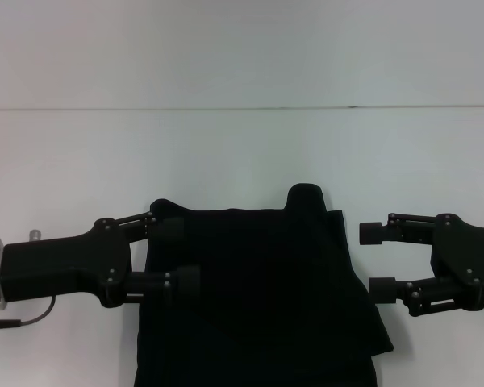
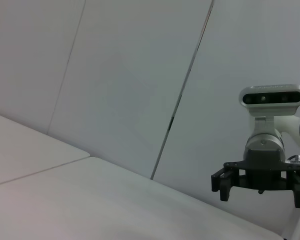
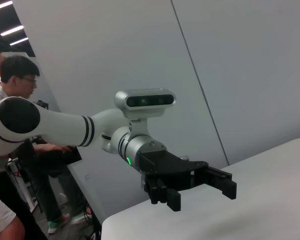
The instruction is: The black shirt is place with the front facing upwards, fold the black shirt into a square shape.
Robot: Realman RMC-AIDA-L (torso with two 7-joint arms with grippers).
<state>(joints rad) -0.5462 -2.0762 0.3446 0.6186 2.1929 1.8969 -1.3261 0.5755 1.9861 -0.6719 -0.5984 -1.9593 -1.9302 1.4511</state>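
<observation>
The black shirt (image 1: 258, 290) lies on the white table (image 1: 242, 153) in the lower middle of the head view, its sides folded in, and it runs off the near edge of the view. My left gripper (image 1: 177, 256) hovers open over the shirt's left edge. My right gripper (image 1: 377, 260) stands open just off the shirt's right edge, apart from the cloth. The left wrist view shows the right gripper (image 2: 262, 197) open and empty above the table. The right wrist view shows the left gripper (image 3: 202, 197) open and empty. Neither wrist view shows the shirt.
A plain wall (image 1: 242, 48) rises behind the table's far edge. A grey cable (image 1: 20, 321) hangs by my left arm. Beyond the table's left side, a person (image 3: 12, 100) stands in the right wrist view.
</observation>
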